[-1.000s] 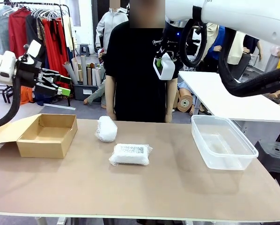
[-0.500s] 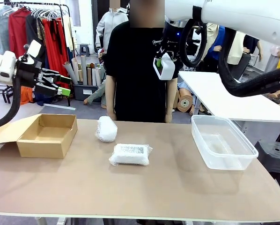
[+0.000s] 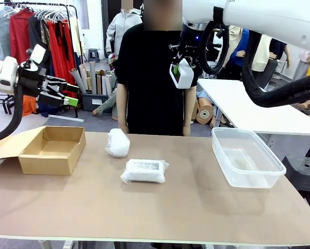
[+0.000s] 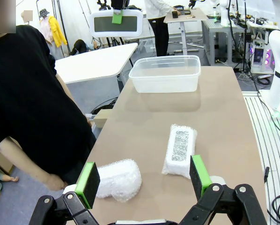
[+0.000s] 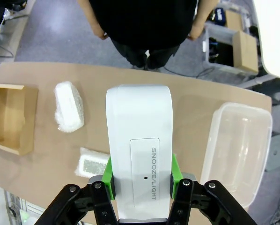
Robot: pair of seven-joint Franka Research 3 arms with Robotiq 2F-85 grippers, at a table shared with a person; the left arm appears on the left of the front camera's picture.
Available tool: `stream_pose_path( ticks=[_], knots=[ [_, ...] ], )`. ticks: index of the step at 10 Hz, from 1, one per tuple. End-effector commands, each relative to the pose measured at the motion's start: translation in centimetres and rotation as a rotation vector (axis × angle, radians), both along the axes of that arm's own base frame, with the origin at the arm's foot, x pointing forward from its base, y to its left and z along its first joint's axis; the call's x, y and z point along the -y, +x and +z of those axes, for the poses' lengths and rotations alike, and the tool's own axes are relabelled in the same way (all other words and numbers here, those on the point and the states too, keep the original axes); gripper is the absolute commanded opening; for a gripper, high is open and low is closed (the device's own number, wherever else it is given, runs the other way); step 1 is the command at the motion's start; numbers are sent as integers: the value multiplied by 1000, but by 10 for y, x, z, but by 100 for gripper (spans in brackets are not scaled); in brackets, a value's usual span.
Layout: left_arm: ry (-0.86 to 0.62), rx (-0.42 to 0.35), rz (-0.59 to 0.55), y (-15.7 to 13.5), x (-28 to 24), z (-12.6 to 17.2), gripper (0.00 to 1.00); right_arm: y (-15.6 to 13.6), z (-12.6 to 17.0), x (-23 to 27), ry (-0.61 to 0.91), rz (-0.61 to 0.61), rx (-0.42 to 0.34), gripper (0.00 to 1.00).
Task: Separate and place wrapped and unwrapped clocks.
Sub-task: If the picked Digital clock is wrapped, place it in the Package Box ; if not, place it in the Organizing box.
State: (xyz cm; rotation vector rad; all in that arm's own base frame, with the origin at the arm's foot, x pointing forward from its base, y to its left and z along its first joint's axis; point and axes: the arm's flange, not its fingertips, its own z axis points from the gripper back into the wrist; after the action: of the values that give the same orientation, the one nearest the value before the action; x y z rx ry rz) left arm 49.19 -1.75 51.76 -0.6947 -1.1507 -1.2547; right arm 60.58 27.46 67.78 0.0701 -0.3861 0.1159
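Progress: early, by the look of it. Neither container holds anything, one of the three clocks is in hand, and two are not yet picked up.
Bare clock [image 5: 139,140]: white, held high in the air over the far side of the table, in front of the person [image 3: 150,78]. Its snooze-button side faces the wrist camera.
Right gripper [image 3: 182,74]: green pads pressed against the clock's two sides, pinching it.
Left gripper [image 3: 67,95]: fingers spread wide with nothing between them, hanging in the air above and behind the cardboard box.
Rounded bundle [image 3: 117,142]: wrapped in crinkly plastic, lying on the table near the far edge, left of centre.
Flat bundle [image 3: 144,170]: wrapped, speckled label up, just in front of the rounded one and apart from it.
Cardboard box [image 3: 51,150]: open and empty at the left end, its flap hanging out to the left.
Plastic tub [image 3: 247,155]: clear, at the right end. It looks empty, though its see-through walls make that hard to be sure of.
Left to do: set the bare clock in one container and both bundles in the other. Which container goes with which cannot be told.
Table [image 3: 196,207]: smooth tan top.
Room: a clothes rack [image 3: 41,26] with red garments behind on the left, a white table [image 3: 248,104] behind on the right.
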Motion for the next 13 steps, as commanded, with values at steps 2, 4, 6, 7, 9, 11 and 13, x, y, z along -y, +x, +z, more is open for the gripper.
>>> stream_pose_path(
  ticks=[2, 4, 6, 7, 9, 11, 13],
  knots=[
    [3, 6, 9, -1, 0, 1, 100, -2, 4, 0, 1, 2, 7, 0],
    [3, 6, 9, -1, 0, 1, 100, -2, 4, 0, 1, 2, 7, 0],
    [3, 6, 9, -1, 0, 1, 100, -2, 4, 0, 1, 2, 7, 0],
    [3, 6, 9, -1, 0, 1, 100, -2, 4, 0, 1, 2, 7, 0],
    [3, 6, 9, -1, 0, 1, 100, 0, 0, 0, 0, 0, 0, 0],
    [3, 6, 9, -1, 0, 1, 100, -4, 2, 2, -3, -4, 2, 0],
    [3, 6, 9, -1, 0, 1, 100, -4, 3, 3, -5, -13, -10, 0]
  ],
)
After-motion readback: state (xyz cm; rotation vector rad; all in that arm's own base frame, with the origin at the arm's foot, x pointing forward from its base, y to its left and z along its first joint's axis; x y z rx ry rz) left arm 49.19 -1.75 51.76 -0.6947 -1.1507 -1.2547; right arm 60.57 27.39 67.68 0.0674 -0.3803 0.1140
